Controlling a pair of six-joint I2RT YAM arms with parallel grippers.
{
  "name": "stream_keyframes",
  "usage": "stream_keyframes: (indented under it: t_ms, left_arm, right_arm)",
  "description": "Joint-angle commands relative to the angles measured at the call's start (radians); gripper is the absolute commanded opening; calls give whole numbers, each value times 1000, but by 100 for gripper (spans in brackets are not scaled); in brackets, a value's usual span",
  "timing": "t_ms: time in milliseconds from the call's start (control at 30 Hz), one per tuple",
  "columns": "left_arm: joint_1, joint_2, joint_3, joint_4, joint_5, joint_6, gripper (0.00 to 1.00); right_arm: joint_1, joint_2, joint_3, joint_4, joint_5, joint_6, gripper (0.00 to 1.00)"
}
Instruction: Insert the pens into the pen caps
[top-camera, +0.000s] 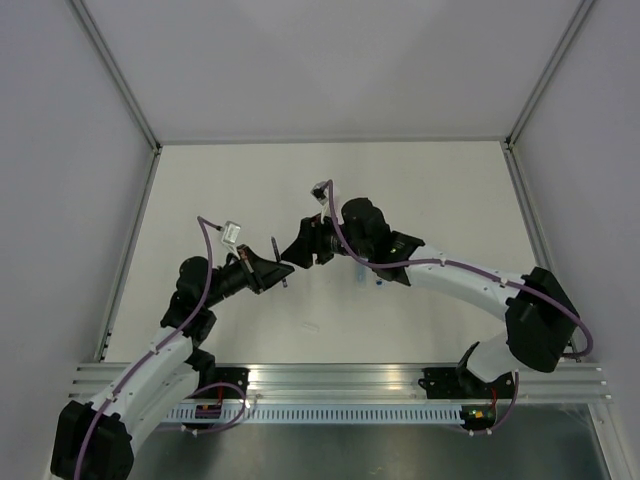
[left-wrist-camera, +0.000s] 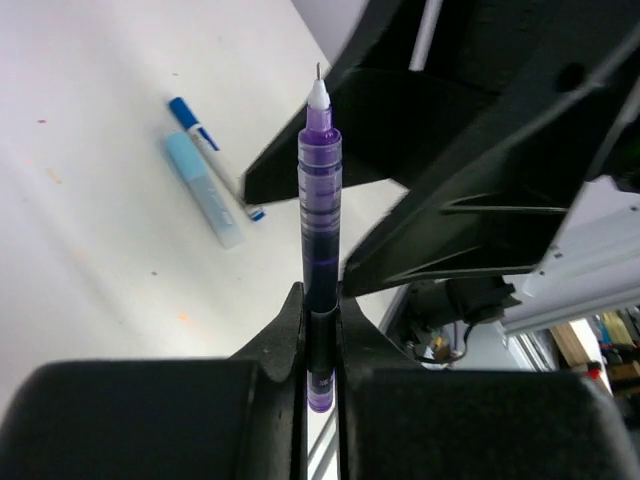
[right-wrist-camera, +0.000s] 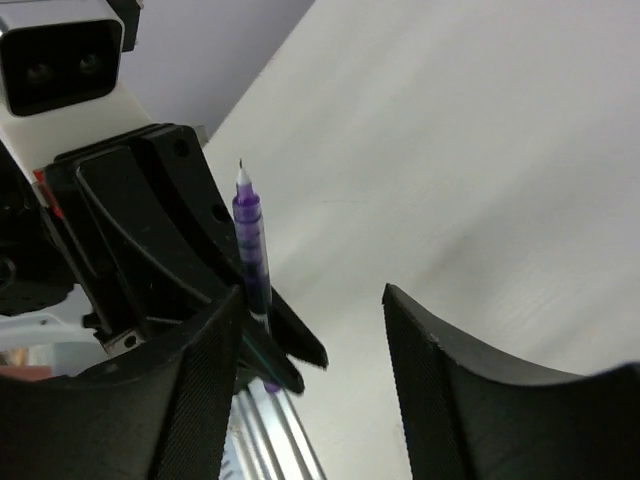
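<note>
Pen (left-wrist-camera: 320, 200), purple barrel, bare tip up, sits clamped near its back end in left end effector (left-wrist-camera: 320, 300), over mid-tabletop (left-wrist-camera: 90, 250), roughly halfway between left and right edges. Right end effector (right-wrist-camera: 310, 300) faces it close by, fingers wide apart, holding nothing, crowding the space beside the barrel. White pen (left-wrist-camera: 215, 160) with blue ends lies flat against pale blue cap (left-wrist-camera: 205, 190), mostly hidden under right arm in the top view.
</note>
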Motion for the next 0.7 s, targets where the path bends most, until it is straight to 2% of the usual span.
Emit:
stream_keyframes:
  t_ms: [0,133,167,300,367,500,667]
  left_arm:
    - [1,-29,-41,-43,-153,77,2]
    - [3,-29,-20,-112,-209,118,2]
    - [3,-34,5,-183,-226,141,2]
    - [3,-86,9,-244,-265,159,2]
    - [3,-118,15,-293,-344,163,2]
    - [3,-230,35,-418,-474,182,2]
    - [3,-471,26,-531,-592,196,2]
  right_arm:
    - [4,-146,11,-195,154,-171,66]
    - [6,-238,-52,-276,177,-203,67]
    - [9,-247,-61,-287,163,-214,67]
    - [32,-211,-79,-351,168,-266,66]
    - [50,-163,-79,-402,183,-301,65]
    - [130,-76,-64,-456,205,-372,63]
    - [193,19,-38,-491,205,-414,59]
